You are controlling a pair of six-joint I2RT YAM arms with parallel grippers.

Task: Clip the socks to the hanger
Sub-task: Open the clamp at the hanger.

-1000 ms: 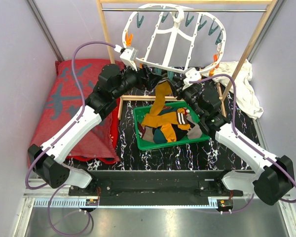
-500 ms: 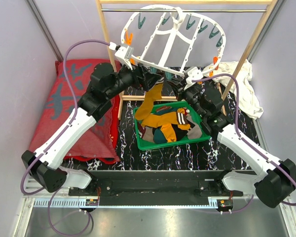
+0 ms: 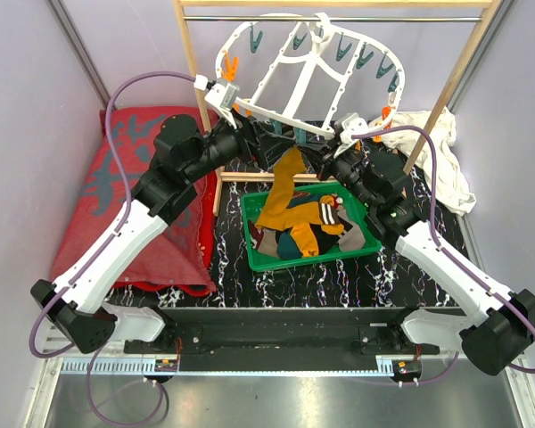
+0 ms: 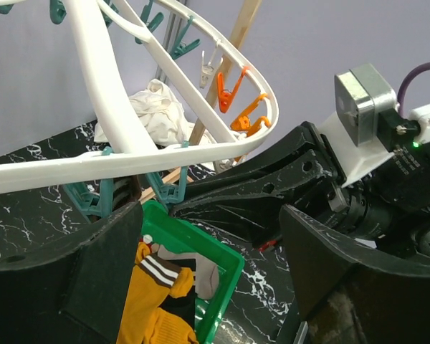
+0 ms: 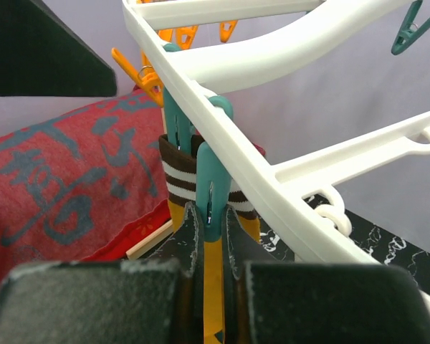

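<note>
The white oval hanger (image 3: 312,76) hangs tilted from the rack bar, with teal and orange pegs along its rim. A mustard-orange sock (image 3: 283,192) hangs from its near rim down into the green basket (image 3: 250,241). In the right wrist view its striped cuff (image 5: 178,180) sits up at the teal pegs. My right gripper (image 5: 211,215) is shut on a teal peg (image 5: 213,172) under the rim; it also shows in the top view (image 3: 321,153). My left gripper (image 4: 211,236) is open and empty just left of the sock in the top view (image 3: 266,143). More socks (image 3: 308,234) lie in the basket.
A wooden rack frame (image 3: 192,80) carries the hanger. A red cushion (image 3: 116,196) lies at the left. A white cloth (image 3: 437,160) lies at the back right. The right arm's wrist (image 4: 373,165) is close in front of my left gripper.
The left arm has swung up and to the left, its gripper staying by the hanger's near rim. The right gripper has stayed at the rim. The hanger has tipped a little.
</note>
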